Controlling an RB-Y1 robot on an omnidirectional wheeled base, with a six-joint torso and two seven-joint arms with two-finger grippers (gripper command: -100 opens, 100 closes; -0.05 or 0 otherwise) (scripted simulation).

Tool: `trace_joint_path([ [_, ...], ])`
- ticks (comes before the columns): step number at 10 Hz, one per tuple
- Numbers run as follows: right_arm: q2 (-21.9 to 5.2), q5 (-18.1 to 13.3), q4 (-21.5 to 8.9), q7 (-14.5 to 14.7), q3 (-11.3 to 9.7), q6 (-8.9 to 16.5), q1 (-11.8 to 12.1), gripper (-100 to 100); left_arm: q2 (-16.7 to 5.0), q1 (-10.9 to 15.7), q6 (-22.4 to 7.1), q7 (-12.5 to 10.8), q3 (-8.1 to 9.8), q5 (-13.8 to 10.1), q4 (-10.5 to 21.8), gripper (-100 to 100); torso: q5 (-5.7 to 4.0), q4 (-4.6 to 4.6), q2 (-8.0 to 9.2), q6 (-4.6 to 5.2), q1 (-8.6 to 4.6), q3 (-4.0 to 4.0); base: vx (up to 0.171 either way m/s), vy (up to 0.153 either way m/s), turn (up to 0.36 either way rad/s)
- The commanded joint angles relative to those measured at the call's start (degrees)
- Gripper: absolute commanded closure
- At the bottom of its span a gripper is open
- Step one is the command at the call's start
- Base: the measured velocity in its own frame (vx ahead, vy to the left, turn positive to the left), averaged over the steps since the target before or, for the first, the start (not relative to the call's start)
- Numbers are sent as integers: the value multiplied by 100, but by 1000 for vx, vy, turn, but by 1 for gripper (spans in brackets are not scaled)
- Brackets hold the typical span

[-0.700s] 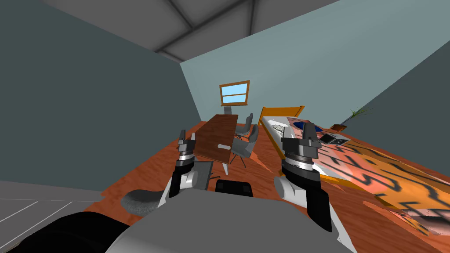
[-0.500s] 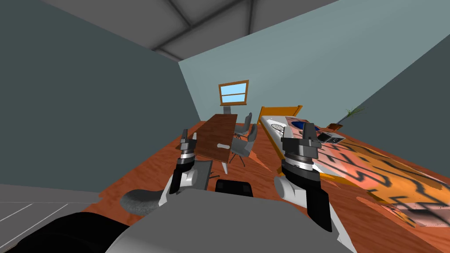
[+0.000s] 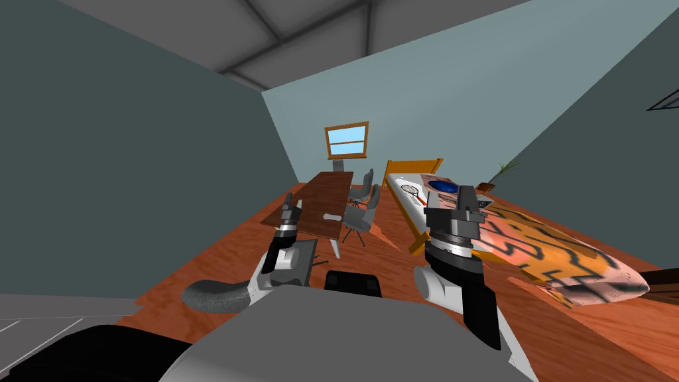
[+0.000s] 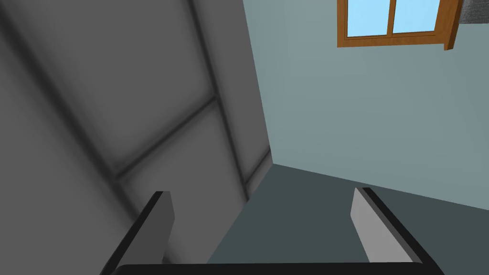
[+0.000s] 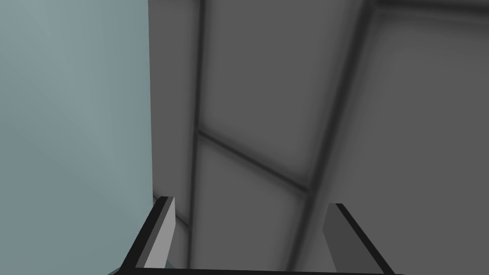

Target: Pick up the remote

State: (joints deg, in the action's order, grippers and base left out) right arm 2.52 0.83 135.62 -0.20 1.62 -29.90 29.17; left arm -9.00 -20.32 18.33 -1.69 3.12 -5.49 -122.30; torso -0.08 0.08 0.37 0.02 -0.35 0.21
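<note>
Remote is, as far as I can judge, the small pale oblong lying flat on the brown desk, near the desk's closer end and toward the edge where the grey chairs stand. It is well apart from both arms, so the step in hand is the approach, not the grasp. The left claw is raised in front of the chest and points upward; in its wrist view the left claw has its fingers spread and holds nothing. The right claw is raised the same way beside the bed, and in its wrist view the right claw is likewise spread and empty. To do this well, I would roll up to the desk's near end and keep clear of the chairs. There I would tip the left claw down over the oblong, since that arm looks nearer to it. The fingers should straddle its narrow width, drop almost to the desk top because the thing lies so flat, and close gently before lifting straight up. No brand, label or writing can be read; the bold black marks on the bed's orange cover look like a pattern, not letters.
</note>
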Motion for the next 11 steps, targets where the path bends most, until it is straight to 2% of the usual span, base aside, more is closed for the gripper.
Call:
trace_joint_path([
  [1, 0, 0, 0, 0, 0, 0, 0, 0, -37, 127, -115, 49, -18, -49, 187, -100, 0, 0, 0, 0, 0, 0, -68, -58, -27],
  [3, -1, 0, 0, 0, 1, 0, 0, 0, -221, 505, -472, 138, 11, -271, 592, -100, 5, -3, -12, -1, 23, -7, -71, -41, -91],
  [4, -1, 0, 0, 0, 0, 0, 0, 0, -221, 514, -557, 138, 11, -271, 602, -100, 4, -2, -9, -1, 17, -5, -62, -51, -41],
  [5, -1, 0, 0, 0, 1, 0, 1, 0, -311, 718, -741, 184, 24, -390, 830, -100, 3, -2, -12, -3, 18, -6, -58, -58, -81],
  [6, 0, 0, 0, 0, 0, 0, 1, 0, -311, 718, -801, 184, 24, -390, 830, -100, 3, -3, -14, -1, 16, -8, -41, -47, -41],
  [7, -1, 0, 0, 0, 1, 0, 1, 0, -400, 926, -989, 230, 38, -512, 1068, -100, 4, -4, -19, -3, 20, -11, -31, -48, -97],
  [8, -1, 0, 0, 0, 1, 0, 1, 0, -400, 926, -1059, 230, 38, -512, 1068, -100, 4, -5, -23, -1, 20, -13, -33, -39, -41],
  [9, -1, 0, 0, 0, 1, 0, 1, 0, -488, 1137, -1213, 275, 50, -636, 1317, -100, 4, -5, -24, -3, 22, -14, -46, -55, -77],
  [10, -1, 0, 0, 0, 1, 0, 1, 0, -488, 1137, -1330, 275, 50, -636, 1317, -100, 3, -5, -21, -2, 17, -12, -41, -45, -46],
  [11, -1, 0, 0, 0, 1, 0, 1, 0, -575, 1350, -1540, 320, 62, -763, 1531, -100, 4, -5, -21, -4, 21, -12, -37, -49, -74],
])
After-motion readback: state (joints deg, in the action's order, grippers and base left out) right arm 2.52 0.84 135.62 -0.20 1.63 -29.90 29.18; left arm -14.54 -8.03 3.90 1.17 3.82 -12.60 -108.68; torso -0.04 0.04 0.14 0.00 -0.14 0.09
